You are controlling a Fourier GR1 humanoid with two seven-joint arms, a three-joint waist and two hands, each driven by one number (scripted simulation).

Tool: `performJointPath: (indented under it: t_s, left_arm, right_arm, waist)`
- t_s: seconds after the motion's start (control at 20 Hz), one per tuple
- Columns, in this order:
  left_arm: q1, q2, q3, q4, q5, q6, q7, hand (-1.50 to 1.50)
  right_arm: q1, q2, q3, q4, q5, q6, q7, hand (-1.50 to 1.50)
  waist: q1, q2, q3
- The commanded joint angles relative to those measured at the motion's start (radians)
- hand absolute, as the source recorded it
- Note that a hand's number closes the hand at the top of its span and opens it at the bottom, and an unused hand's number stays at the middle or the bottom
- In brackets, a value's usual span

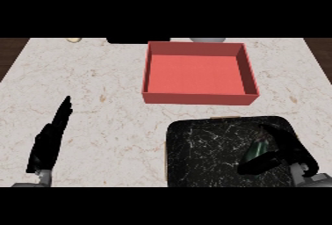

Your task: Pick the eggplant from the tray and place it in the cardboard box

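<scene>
A black marbled tray (207,154) lies on the counter at the lower right. Over its right part my right hand (285,151) is curled round a dark green, elongated eggplant (258,148), which is mostly hidden by the fingers. Behind the tray stands a red open-topped box (198,72) with nothing in it. My left hand (48,140) rests open at the lower left, fingers straight and pointing away, well apart from the tray and box.
The pale marble counter (84,79) runs to dark wood edges at far left and right. Along the back edge sit a small tan object (74,39), a black object (133,40) and a grey object (209,39).
</scene>
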Motion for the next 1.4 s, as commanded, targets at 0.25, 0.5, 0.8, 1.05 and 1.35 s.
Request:
performJointPath:
  t_s: [0.25,0.5,0.8,1.05,1.35]
  left_arm:
    - [-0.024,0.006,0.041,0.003,0.016,-0.043,0.001,0.00]
    - [-0.012,-0.023,0.023,-0.014,-0.033,-0.027,0.029,0.00]
    - [-0.030,-0.041,-0.028,-0.046,-0.037,-0.045,0.009,0.00]
    - [-0.056,-0.045,-0.045,-0.052,-0.032,-0.065,0.011,0.00]
    - [-0.073,-0.045,-0.036,-0.045,-0.031,-0.064,0.006,0.00]
  right_arm:
    - [-0.051,0.000,0.024,0.090,0.186,-0.003,0.070,1.50]
    - [-0.076,0.008,-0.004,0.080,0.254,0.027,0.062,1.50]
    - [-0.253,-0.190,0.060,0.066,0.267,0.186,-0.439,1.50]
    - [-0.373,-0.292,0.083,0.040,0.293,0.243,-0.731,1.50]
    - [-0.452,-0.390,0.007,0.169,0.278,0.212,-1.120,1.50]
  waist:
    - [0.005,0.010,0.011]
    - [0.001,0.010,0.011]
    - [0.112,0.040,0.019]
    - [0.164,0.057,0.024]
    - [0.144,0.068,0.026]
